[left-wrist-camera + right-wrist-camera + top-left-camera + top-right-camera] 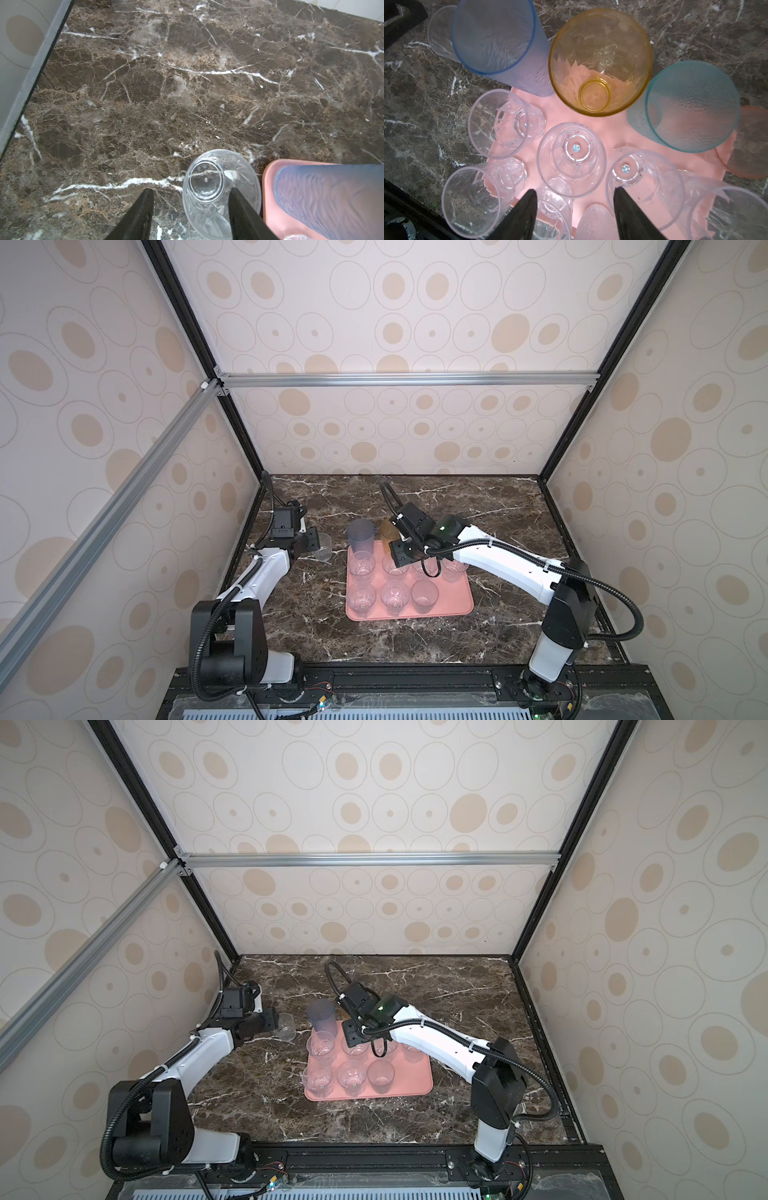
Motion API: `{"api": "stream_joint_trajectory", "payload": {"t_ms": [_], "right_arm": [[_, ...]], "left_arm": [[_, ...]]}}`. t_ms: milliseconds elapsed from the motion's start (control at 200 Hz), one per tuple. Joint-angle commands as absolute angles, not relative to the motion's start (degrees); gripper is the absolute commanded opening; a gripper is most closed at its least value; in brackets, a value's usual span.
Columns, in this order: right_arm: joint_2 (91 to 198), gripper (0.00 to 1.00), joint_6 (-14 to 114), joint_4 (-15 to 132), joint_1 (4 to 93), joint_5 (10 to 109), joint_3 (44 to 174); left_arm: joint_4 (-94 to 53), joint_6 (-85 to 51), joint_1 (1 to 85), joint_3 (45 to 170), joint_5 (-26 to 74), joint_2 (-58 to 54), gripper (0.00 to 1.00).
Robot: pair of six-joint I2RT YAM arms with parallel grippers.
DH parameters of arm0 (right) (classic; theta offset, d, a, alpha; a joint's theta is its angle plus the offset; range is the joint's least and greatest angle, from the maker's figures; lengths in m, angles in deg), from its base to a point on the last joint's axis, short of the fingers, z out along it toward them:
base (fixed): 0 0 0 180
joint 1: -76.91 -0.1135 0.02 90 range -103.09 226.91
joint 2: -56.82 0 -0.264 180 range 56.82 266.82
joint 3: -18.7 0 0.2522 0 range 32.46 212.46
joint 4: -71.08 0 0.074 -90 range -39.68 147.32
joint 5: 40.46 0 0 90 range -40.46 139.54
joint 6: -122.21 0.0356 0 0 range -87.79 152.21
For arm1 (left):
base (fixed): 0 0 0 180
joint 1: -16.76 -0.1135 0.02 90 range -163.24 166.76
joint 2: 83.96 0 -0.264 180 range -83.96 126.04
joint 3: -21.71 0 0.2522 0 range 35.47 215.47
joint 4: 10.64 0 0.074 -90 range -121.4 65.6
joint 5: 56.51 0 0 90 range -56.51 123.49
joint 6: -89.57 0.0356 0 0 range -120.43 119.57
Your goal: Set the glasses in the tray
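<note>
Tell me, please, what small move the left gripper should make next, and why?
Probably close the left gripper on the clear tumbler. Its jaws stand open, one finger apparently over the tumbler's mouth and one outside, so its wall lies between them. That tumbler stands on the marble table, beside the pink tray, not in it.

A salmon-pink tray [417,1079] lies mid-frame on the dark marbled counter [457,986]. It carries several small clear glasses [352,1077], and a tall grey-blue tumbler [322,1016] stands at its upper left corner. The right gripper [353,1042] hangs over the tray's upper part. Left of the tray, off it, a clear tumbler [287,1028] stands on the counter just beside the left gripper [276,1021]. I can't make out whether the two touch.
</note>
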State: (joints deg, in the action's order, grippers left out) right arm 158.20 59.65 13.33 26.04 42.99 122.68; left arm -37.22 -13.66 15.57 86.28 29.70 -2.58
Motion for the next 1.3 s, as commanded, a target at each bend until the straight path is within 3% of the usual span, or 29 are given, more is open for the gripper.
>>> {"api": "stream_joint_trajectory", "payload": {"t_ms": [0, 135, 390, 765, 1290], "right_arm": [[158.5, 0.62, 58.6, 12.7, 25.9, 44.3, 123.5], [157.8, 0.61, 58.7, 12.8, 25.9, 43.3, 122.0], [157.0, 0.61, 59.4, 13.5, 26.0, 43.3, 119.5], [156.2, 0.61, 59.2, 13.2, 26.0, 42.2, 119.7], [157.5, 0.6, 60.7, 13.8, 26.0, 44.2, 121.2]], "left_arm": [[-38.4, -11.3, 15.2, 90.4, 30.6, 0.4, 0.55], [-39.3, -10.8, 15.2, 92.0, 29.7, 4.4, 0.43], [-37.8, -10.9, 15.2, 90.8, 28.8, 6.5, 0.39], [-37.1, -11.4, 15.2, 90.2, 27.4, 7.5, 0.12], [-42.5, -16.2, 20.5, 90.7, 29.7, -9.1, 0.06]]}}
